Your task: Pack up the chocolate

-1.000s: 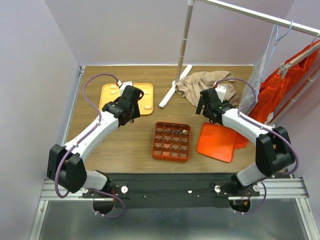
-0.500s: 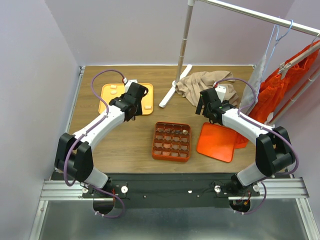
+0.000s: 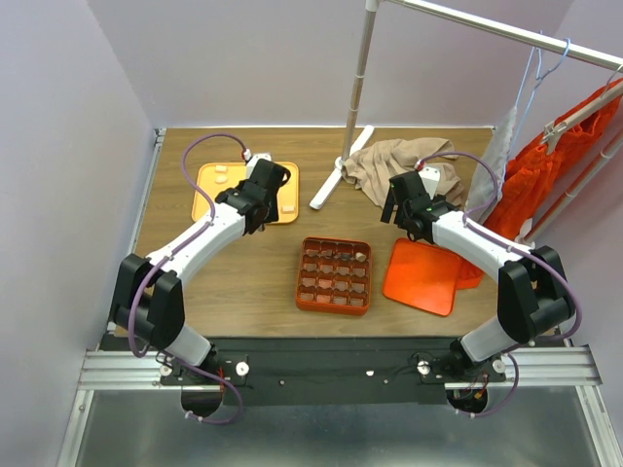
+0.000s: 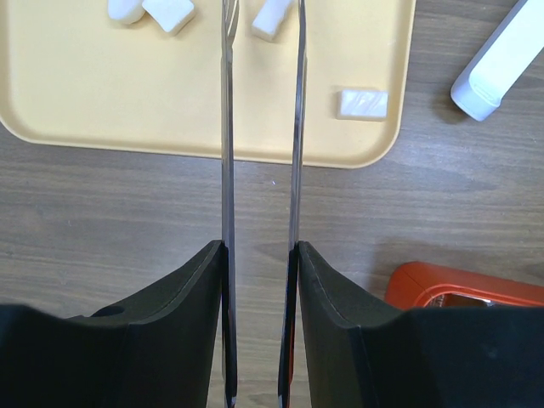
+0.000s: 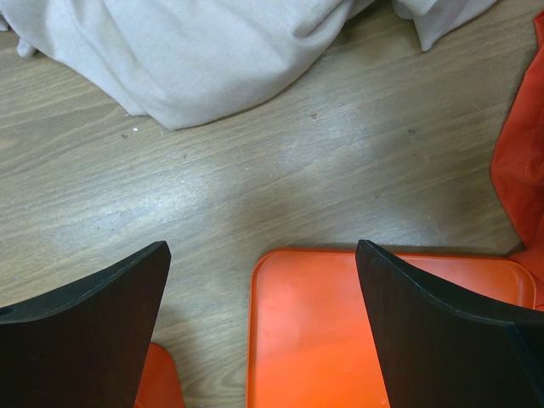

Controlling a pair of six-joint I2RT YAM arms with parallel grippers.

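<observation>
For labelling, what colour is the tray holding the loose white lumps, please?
Pale yellow; the flat tray shows best in left wrist view.

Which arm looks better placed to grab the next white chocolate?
Left. The left gripper hangs over the yellow tray, lined up on a white chocolate; the right gripper sits open above the flat orange tray, far from any.

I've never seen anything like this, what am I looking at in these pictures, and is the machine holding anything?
Two robot arms stand at a wooden table. One picture looks down from above; two come from wrist cameras. On the table: a yellow tray with white chocolate pieces, an orange gridded box, a flat orange tray, a beige cloth. The left gripper hovers over the yellow tray, fingers slightly apart, nothing between them. The right gripper is wide open. Neither visibly holds anything.
</observation>
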